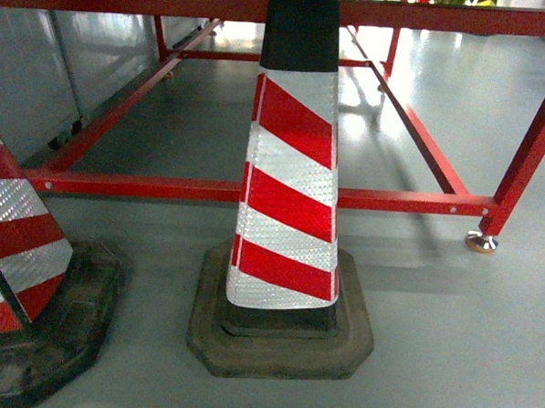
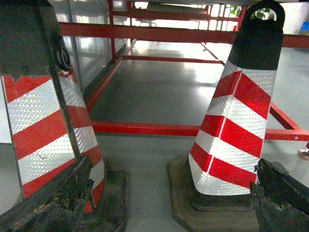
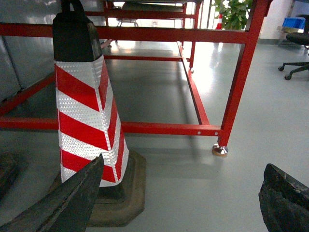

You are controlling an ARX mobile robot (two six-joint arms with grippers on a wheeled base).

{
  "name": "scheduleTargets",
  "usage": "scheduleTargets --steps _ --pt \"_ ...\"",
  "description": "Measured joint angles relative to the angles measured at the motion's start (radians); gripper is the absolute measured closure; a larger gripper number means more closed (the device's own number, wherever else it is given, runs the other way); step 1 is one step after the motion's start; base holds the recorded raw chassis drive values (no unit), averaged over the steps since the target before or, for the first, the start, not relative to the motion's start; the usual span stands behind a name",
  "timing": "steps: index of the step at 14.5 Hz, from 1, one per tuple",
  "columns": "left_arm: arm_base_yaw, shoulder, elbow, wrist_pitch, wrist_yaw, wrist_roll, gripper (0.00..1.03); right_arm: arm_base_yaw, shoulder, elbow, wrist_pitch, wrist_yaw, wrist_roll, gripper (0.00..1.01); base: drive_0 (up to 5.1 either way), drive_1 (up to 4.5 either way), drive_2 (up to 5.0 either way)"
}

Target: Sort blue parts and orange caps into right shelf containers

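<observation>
No blue parts, orange caps or right shelf containers show in any view. My left gripper (image 2: 173,166) is open low over the grey floor, its dark worn fingers (image 2: 58,198) spread wide with nothing between them. It faces two red-and-white striped traffic cones (image 2: 236,121). My right gripper (image 3: 183,164) is also open and holds nothing, with one cone (image 3: 87,111) just behind its left finger (image 3: 67,203). Neither gripper appears in the head view.
A cone (image 1: 289,196) on a black rubber base stands straight ahead and a second cone (image 1: 14,245) at the left. Behind them runs a low red metal frame (image 1: 164,188) with a footed post (image 3: 236,96). An office chair (image 3: 297,53) stands far right.
</observation>
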Motion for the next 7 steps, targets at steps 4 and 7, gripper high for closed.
scheduleTargets --steps 4,7 --pt "0.000 0.000 0.000 0.000 0.000 0.000 0.05 0.000 0.000 0.000 0.000 0.000 0.000 0.03 0.0 0.00 0.0" --pt "0.000 0.000 0.000 0.000 0.000 0.000 0.05 0.000 0.000 0.000 0.000 0.000 0.000 0.03 0.0 0.00 0.0"
